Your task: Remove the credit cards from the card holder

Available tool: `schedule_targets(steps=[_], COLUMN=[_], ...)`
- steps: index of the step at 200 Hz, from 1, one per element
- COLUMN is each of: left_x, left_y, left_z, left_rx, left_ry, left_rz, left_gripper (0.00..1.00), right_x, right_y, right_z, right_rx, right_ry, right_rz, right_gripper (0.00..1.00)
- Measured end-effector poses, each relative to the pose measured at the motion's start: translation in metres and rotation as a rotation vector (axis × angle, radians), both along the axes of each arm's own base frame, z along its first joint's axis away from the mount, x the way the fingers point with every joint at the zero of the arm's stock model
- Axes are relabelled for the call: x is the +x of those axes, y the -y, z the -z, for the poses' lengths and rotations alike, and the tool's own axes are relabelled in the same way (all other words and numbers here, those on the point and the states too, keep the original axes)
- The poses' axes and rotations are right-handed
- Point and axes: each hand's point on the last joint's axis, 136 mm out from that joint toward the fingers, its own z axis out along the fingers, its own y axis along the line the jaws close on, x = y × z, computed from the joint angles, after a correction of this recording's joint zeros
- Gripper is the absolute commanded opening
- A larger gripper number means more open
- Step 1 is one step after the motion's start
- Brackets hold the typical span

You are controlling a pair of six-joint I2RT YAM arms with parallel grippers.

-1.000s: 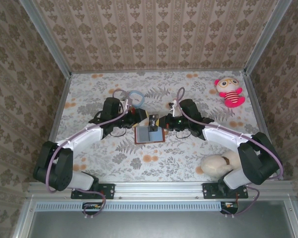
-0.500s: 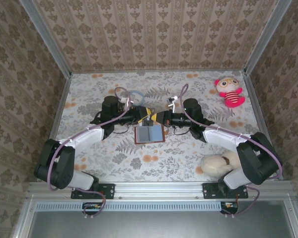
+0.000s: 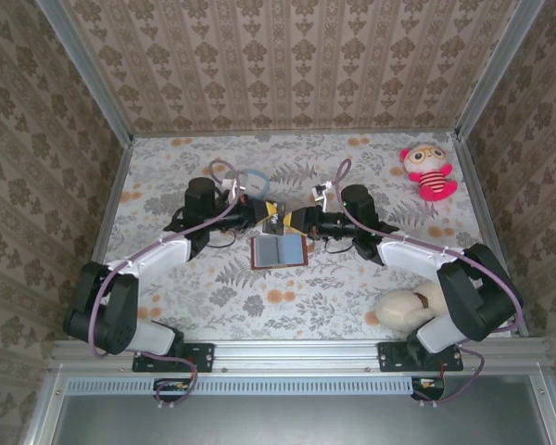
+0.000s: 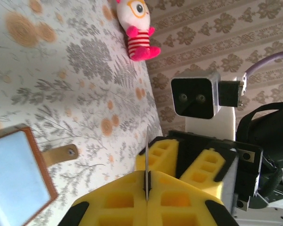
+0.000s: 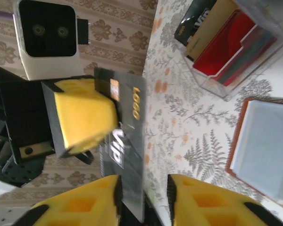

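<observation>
- The left hand sits just left of centre in the top view and points right. In the left wrist view its 2 yellow fingers are pressed together on a credit card, seen edge-on as a thin upright line.
- In the right wrist view the credit card is dark with gold digits. 1 yellow finger of the left hand lies over its upper left part.
- The card holder lies open and flat on the worktop, just below the 2 hands in the top frame and apart from both. Its light blue inner faces point up inside a brown rim. At the lower left of the left wrist view a brown strap tab juts from it toward the right.
- The right hand is just right of centre and faces the left hand. In its own view its fingers stand a little apart, with the card's lower end in the gap, nearer the left-of-frame finger. Whether they touch is too blurred to tell.
- A clear plastic box with red and dark items sits at the upper right of the right wrist view, just above the card holder.
- A pink-and-white soft toy lies at the upper right of the worktop, well apart from the hands.
- A cream rounded object rests at the lower right, beside the right arm.
</observation>
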Motion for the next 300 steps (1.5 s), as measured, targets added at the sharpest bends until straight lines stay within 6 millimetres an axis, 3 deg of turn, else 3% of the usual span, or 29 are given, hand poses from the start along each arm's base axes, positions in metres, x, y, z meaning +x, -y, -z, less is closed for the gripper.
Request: schedule_targets(steps=[34, 62, 97, 149, 207, 266, 300], left_x=[0.002, 0.006, 0.015, 0.044, 0.074, 0.106, 0.118], left_y=[-0.022, -0.042, -0.070, -0.103, -0.107, -0.116, -0.123], left_z=[0.006, -0.018, -0.043, -0.023, 0.022, 0.037, 0.057], left_rx=[0.150, 0.302, 0.507, 0.872, 1.067, 1.089, 1.088], left_ry=[0.051, 0.188, 0.386, 0.556, 0.679, 0.750, 0.730], left_rz=[-0.065, -0.125, -0.193, -0.170, 0.032, 0.139, 0.190], left_gripper=[0.00, 0.00, 0.00, 0.00, 0.00, 0.00, 0.00], right_x=[0.006, 0.013, 0.022, 0.020, 0.015, 0.013, 0.012], right_y=[0.026, 0.059, 0.104, 0.142, 0.166, 0.168, 0.167], right_z=[0.021, 0.018, 0.012, 0.045, 0.070, 0.075, 0.077], right_rx=[-0.153, -0.305, -0.469, -0.619, -0.682, -0.688, -0.685], right_ry=[-0.019, 0.025, 0.097, 0.075, 0.036, 0.025, 0.019], right_rz=[0.076, 0.151, 0.248, 0.276, 0.278, 0.275, 0.268], right_gripper=[0.85, 1.00, 1.00, 1.00, 1.00, 1.00, 1.00])
